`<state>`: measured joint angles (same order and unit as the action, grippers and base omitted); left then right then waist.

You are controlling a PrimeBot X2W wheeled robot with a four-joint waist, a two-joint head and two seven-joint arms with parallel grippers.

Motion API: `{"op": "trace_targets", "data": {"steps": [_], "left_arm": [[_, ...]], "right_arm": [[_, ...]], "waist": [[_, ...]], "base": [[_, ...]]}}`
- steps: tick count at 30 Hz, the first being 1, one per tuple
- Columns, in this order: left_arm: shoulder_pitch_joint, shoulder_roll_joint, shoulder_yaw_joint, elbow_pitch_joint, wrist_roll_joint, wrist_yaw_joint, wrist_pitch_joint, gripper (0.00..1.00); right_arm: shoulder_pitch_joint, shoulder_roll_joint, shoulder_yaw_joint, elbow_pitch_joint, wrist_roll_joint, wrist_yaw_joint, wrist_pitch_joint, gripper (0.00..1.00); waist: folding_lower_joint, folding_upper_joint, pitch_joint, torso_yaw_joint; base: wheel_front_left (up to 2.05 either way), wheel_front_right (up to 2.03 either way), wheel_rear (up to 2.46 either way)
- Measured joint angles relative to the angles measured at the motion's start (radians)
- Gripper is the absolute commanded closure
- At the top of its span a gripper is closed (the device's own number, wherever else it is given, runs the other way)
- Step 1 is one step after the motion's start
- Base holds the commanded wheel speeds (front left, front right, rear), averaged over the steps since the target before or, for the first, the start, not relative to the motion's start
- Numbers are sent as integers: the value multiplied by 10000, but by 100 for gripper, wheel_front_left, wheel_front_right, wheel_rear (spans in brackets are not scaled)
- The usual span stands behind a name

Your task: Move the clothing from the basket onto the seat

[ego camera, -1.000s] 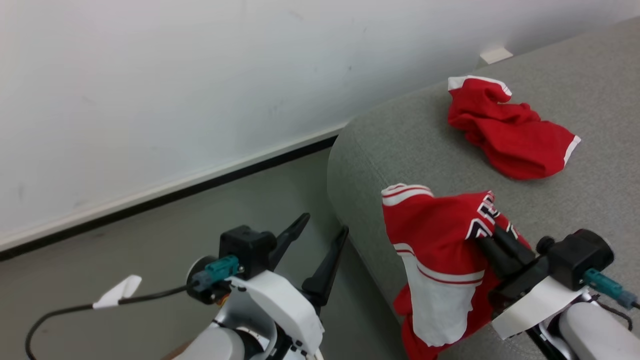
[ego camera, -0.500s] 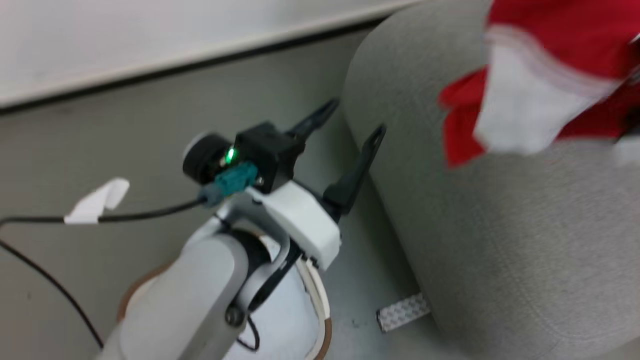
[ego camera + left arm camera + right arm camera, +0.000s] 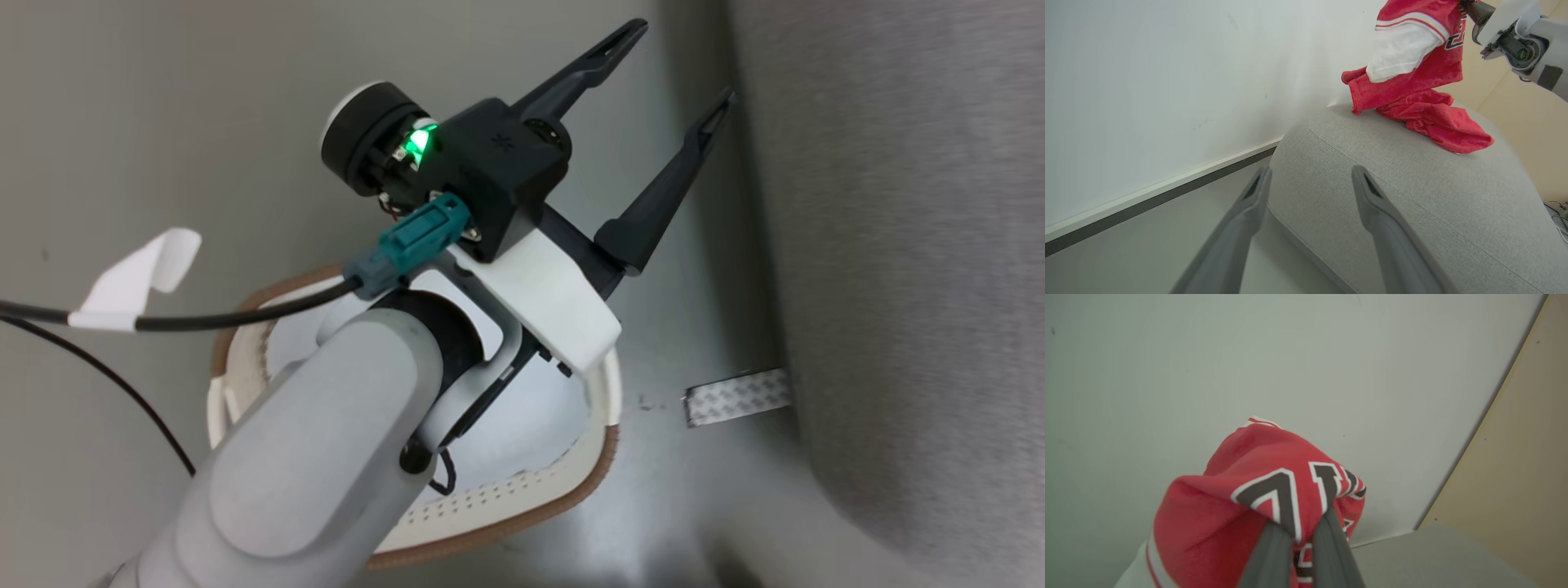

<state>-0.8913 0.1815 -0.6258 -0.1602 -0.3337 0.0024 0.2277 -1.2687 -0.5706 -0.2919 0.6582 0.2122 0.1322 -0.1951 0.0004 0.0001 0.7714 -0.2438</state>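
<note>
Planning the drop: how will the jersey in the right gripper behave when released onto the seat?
Likely floppy: the jersey sags in folds from one pinch of the right gripper. Probably light, since that narrow pinch holds it all. Released, it should crumple onto the seat, whose textured fabric looks grippy.

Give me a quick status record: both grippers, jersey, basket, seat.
left gripper: open, empty, over the floor beside the seat
right gripper: shut on the jersey
jersey: held up, hanging over the seat
seat: another red garment lies on it
basket: on the floor, inside mostly hidden by the left arm
</note>
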Motion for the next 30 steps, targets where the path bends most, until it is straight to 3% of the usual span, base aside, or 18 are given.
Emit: {"op": "trace_targets", "data": {"steps": [8, 11, 12, 13, 22, 30], "left_arm": [[182, 119, 46, 209, 10, 119, -286, 0], [400, 249, 138, 307, -25, 161, -451, 0], [470, 311, 148, 360, -29, 163, -500, 0], [550, 374, 182, 435, -36, 169, -539, 0], [1547, 794, 545, 1139, -314, 397, -1417, 0], [3793, 1187, 1114, 2061, -671, 1168, -2608, 0]], "right_arm": [[1184, 872, -1639, 2514, -1407, -2, -439, 100], [1488, 1118, -1749, 2732, -1655, -2, -598, 43], [1611, 1260, -1743, 2744, -1655, -2, -616, 14], [1724, 1392, -1708, 2763, -1647, -2, -619, 0], [3512, 2165, -711, 1020, -1661, -2, -675, 0], [6465, 2757, 35, -1969, -1745, -2, -694, 0]], "waist": [[0, 0, 622, 715], [-2, 0, 377, 714], [-2, 0, 264, 688], [-2, 0, 139, 660], [-4, 0, -1460, 385], [-6, -1, -3665, 329]], "base": [[0, 0, 0], [0, 0, 0], [0, 0, 0], [0, 0, 0], [0, 0, 0], [0, 0, 0]]}}
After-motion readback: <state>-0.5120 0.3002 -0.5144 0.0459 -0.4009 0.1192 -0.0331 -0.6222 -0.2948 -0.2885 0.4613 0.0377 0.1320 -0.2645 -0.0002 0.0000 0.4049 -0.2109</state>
